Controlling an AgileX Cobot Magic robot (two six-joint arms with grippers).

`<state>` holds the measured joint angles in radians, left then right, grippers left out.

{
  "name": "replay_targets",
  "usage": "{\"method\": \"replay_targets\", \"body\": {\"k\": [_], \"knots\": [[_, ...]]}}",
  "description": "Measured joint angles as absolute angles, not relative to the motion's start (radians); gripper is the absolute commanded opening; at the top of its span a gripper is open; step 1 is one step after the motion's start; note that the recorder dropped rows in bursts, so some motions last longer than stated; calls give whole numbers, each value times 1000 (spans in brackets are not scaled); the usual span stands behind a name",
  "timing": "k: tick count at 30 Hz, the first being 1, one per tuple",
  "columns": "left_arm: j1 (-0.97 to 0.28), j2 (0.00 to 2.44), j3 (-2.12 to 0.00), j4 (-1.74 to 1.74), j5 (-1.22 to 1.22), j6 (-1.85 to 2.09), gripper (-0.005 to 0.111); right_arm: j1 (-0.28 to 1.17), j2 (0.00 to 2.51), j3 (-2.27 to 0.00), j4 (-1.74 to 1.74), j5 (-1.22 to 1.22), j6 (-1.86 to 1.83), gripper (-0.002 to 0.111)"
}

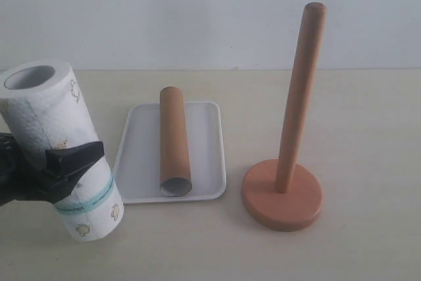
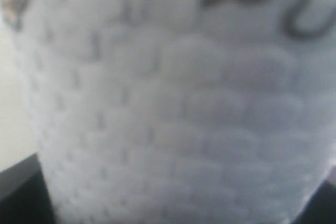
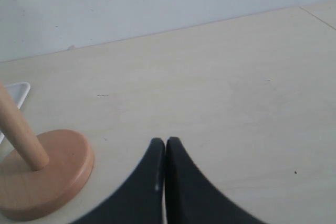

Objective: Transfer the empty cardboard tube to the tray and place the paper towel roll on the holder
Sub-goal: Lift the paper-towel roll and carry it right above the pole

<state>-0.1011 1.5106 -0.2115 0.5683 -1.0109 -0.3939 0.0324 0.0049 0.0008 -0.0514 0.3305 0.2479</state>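
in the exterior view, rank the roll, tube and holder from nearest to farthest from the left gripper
1. roll: clamped in the left gripper, far left.
2. tube: lying on the tray, in the middle.
3. holder: standing on the right, bare pole.

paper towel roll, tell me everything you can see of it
The paper towel roll is thick, white embossed paper with small yellow prints and a teal band near its lower end. Its hollow core opens at the top. It stands tilted, top leaning left in the exterior view, left of the tray and apart from it. The left gripper is clamped around its lower half. Whether its base touches the table cannot be told.
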Motion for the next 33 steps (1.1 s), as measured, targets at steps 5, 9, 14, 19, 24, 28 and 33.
{"method": "replay_targets", "body": {"k": [5,9,14,19,24,28,33], "knots": [[-101,1378,-263,644,-950,-520,4,32,5,1,-51,331,248,0],[-101,1211,-350,811,-830,-758,4,32,5,1,-51,331,248,0],[-101,1051,-472,908,-811,-990,4,32,5,1,-51,331,248,0],[-101,935,-787,1182,-828,-1390,4,32,5,1,-51,331,248,0],[-101,935,-912,1329,-912,-1556,4,32,5,1,-51,331,248,0],[-150,935,-929,1342,-956,-1587,4,32,5,1,-51,331,248,0],[-255,939,-946,1353,-860,-1585,4,32,5,1,-51,331,248,0]]}}
